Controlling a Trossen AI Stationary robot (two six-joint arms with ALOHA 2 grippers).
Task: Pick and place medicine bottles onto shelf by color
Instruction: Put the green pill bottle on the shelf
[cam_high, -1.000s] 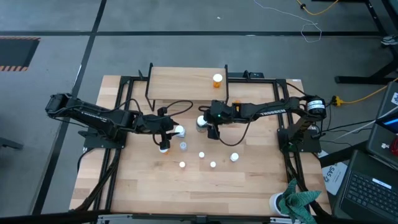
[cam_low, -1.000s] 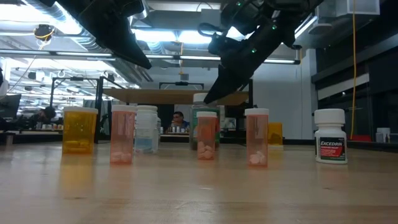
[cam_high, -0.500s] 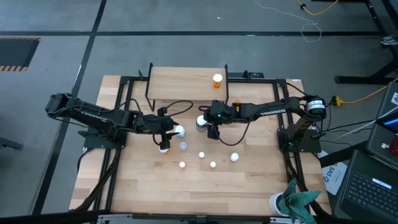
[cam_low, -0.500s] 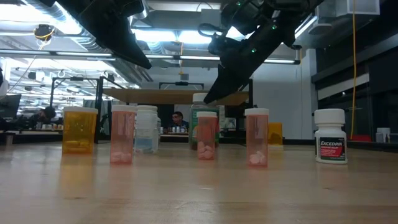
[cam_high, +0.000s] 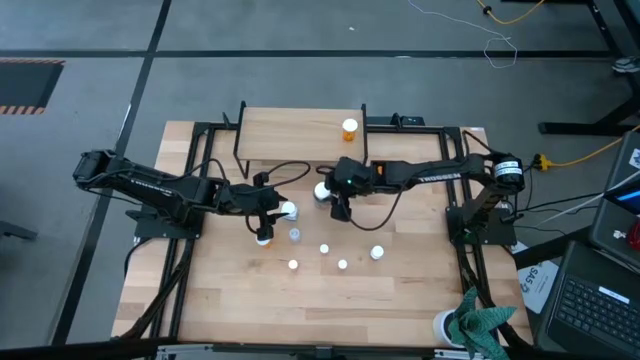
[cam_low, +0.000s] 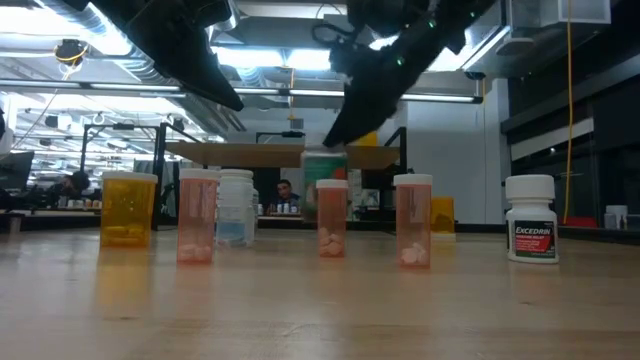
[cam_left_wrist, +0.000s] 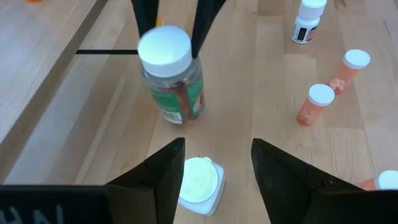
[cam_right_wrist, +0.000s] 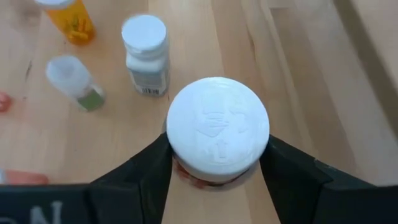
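While the right gripper (cam_right_wrist: 214, 165) clamps the green bottle (cam_right_wrist: 217, 132) under its cap, tilting could slip it; left gripper (cam_left_wrist: 217, 165) hangs apart.

right gripper (cam_right_wrist: 217, 163) jaws clamp large white-capped bottle (cam_right_wrist: 217, 133) | beyond it: white labelled bottle (cam_right_wrist: 145, 56) upright on bench (cam_right_wrist: 205, 50) | clear bottle (cam_right_wrist: 76, 82) beside white labelled bottle | orange bottle (cam_right_wrist: 69, 17) farther off
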